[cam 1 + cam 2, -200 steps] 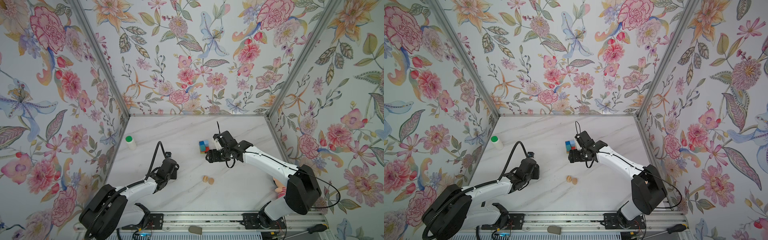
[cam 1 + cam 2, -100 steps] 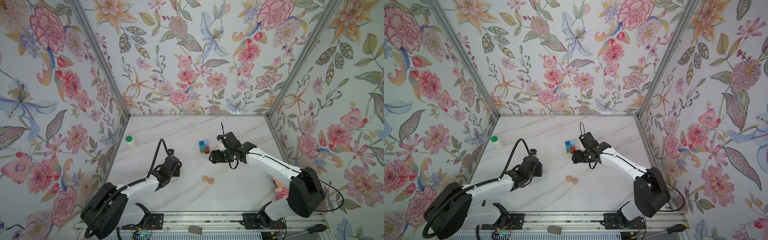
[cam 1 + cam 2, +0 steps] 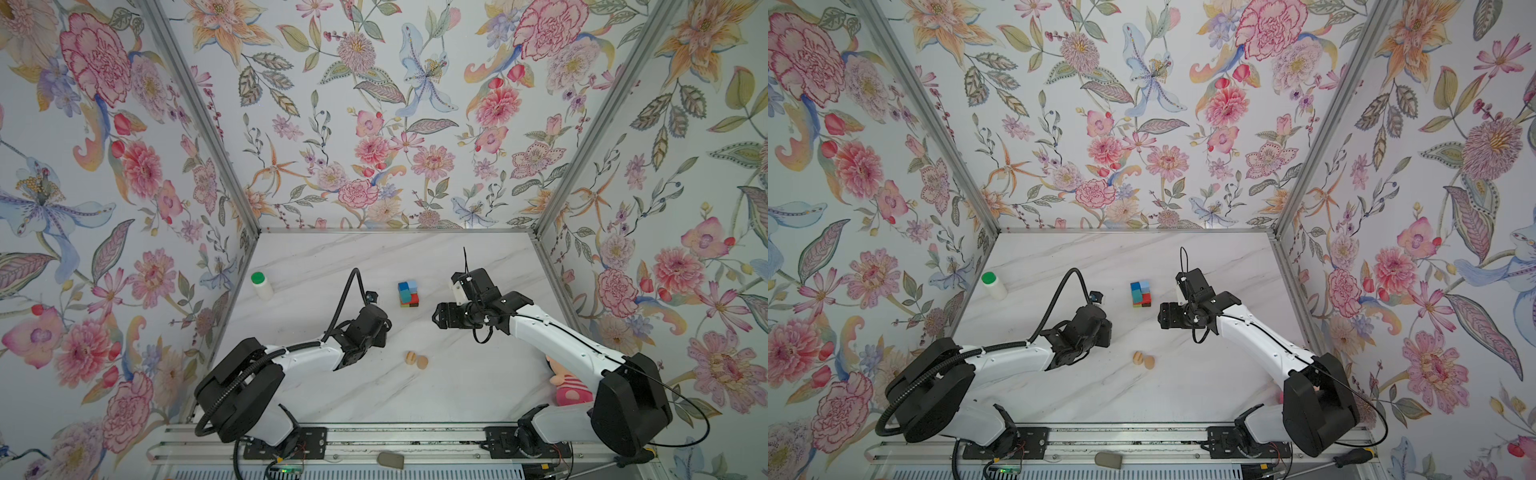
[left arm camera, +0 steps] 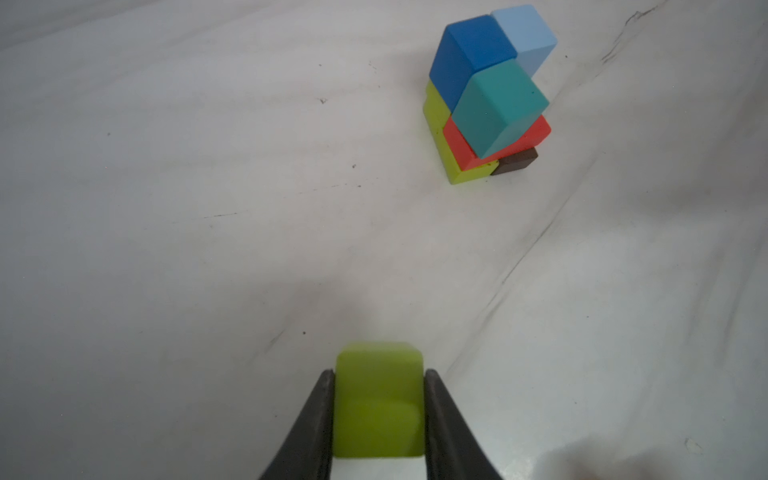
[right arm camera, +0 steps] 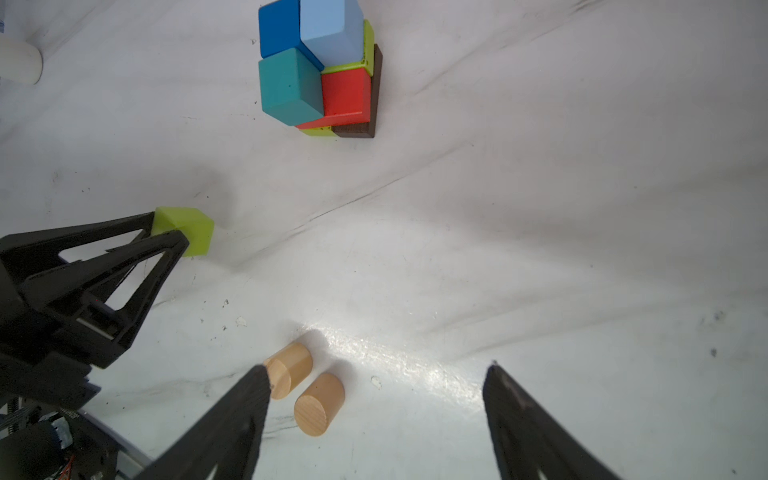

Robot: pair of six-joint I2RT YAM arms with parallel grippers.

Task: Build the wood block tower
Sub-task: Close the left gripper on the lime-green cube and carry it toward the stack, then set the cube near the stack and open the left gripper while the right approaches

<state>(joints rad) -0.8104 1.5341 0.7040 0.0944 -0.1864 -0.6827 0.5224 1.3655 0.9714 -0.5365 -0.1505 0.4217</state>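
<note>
The marble table (image 3: 332,266) carries the tower (image 3: 408,294), a blue, teal, red, green and brown stack ahead of both claws and apart from them. The left claw (image 4: 379,372) is clamped on a yellow-green block (image 4: 378,399). The right claw (image 5: 376,368) stands apart, empty, with two tan cylinders (image 5: 320,403) lying side by side near one finger.

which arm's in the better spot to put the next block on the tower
Left, probably. The left pincer is shut on a yellow-green block, with the tower in open view ahead. The right pincer is open and empty; it would first have to pick up a tan cylinder.
</note>
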